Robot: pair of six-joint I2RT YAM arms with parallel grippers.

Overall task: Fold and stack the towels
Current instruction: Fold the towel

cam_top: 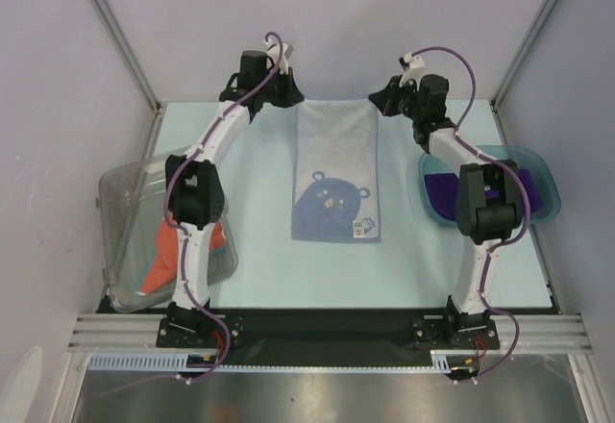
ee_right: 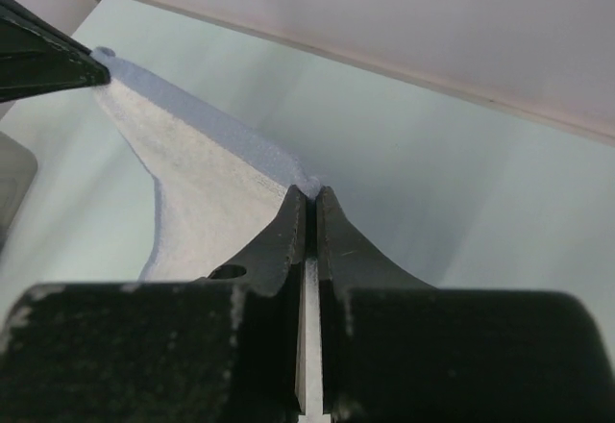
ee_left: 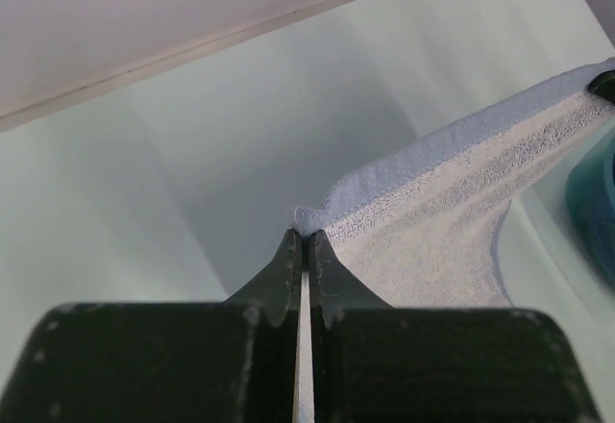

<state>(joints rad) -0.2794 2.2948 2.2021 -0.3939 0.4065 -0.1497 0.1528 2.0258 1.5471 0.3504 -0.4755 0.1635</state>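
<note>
In the top view, a light blue rectangular terry towel with a navy bear print (cam_top: 336, 178) is held up by its far edge mid-desk (cam_top: 259, 250), its long axis running near to far. The left fingers (cam_top: 291, 97) sit at its far left corner and the right fingers (cam_top: 378, 104) at its far right, so the cloth extends nearward from both.

In the left wrist view, the left fingers (ee_left: 298, 255) are clenched on the raised corner hem.

In the right wrist view, the right fingers (ee_right: 306, 210) pinch their corner likewise. The fold probably means drawing this far edge nearward.
</note>
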